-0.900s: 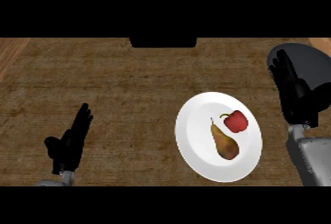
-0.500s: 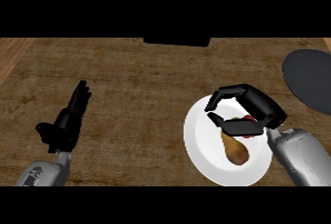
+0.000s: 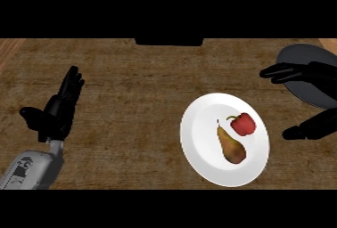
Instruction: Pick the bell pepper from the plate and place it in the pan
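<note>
A small red bell pepper (image 3: 244,124) lies on the right half of a white plate (image 3: 201,133), next to a brown pear (image 3: 230,145). The dark round pan (image 3: 302,52) sits at the upper right, partly cut by the view's edge. My right hand (image 3: 314,126) is open just right of the plate; its fingers (image 3: 284,71) spread over the pan's near side and its thumb points toward the plate. It holds nothing and does not touch the pepper. My left hand (image 3: 56,111) rests open at the far left, fingers up.
The brown wooden counter (image 3: 138,89) stretches between my left hand and the plate. A dark block (image 3: 168,42) sits at the counter's far edge, top centre.
My right hand, curled over the pepper half a second ago, has drawn off to the right and opened. The pepper still lies on the plate. The left hand has shifted a little to the left and up.
</note>
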You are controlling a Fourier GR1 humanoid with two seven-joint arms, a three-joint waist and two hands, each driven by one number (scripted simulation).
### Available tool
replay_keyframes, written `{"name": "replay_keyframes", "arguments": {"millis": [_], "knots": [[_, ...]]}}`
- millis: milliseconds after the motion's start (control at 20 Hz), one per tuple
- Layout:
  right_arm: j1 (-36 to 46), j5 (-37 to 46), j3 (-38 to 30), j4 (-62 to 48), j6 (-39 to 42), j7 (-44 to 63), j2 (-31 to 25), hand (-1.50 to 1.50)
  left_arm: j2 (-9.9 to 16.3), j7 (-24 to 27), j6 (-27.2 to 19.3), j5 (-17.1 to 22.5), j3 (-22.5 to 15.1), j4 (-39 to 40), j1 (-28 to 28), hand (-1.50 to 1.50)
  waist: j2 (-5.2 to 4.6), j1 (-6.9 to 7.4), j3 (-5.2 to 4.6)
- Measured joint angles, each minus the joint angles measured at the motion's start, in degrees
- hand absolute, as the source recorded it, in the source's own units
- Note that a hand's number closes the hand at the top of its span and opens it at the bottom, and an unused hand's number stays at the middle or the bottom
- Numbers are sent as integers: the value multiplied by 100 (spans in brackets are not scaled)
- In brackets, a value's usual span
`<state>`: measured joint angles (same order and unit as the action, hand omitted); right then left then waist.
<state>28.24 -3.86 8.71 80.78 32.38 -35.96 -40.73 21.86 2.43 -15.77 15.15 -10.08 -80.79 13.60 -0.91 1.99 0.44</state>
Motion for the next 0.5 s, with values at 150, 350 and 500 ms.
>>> {"name": "replay_keyframes", "arguments": {"millis": [150,350,500], "knots": [[305,366,-20,-159,-59,-330,-618,-150,31,-79,55,26,33,6,101,0,-4,27,-12],[672,973,225,-187,-256,-629,-1310,-150,112,-172,129,58,101,-16,157,0,11,54,-27],[949,1221,433,-263,-359,-776,-1557,-150,142,-268,184,80,148,-24,192,0,31,24,-35]]}}
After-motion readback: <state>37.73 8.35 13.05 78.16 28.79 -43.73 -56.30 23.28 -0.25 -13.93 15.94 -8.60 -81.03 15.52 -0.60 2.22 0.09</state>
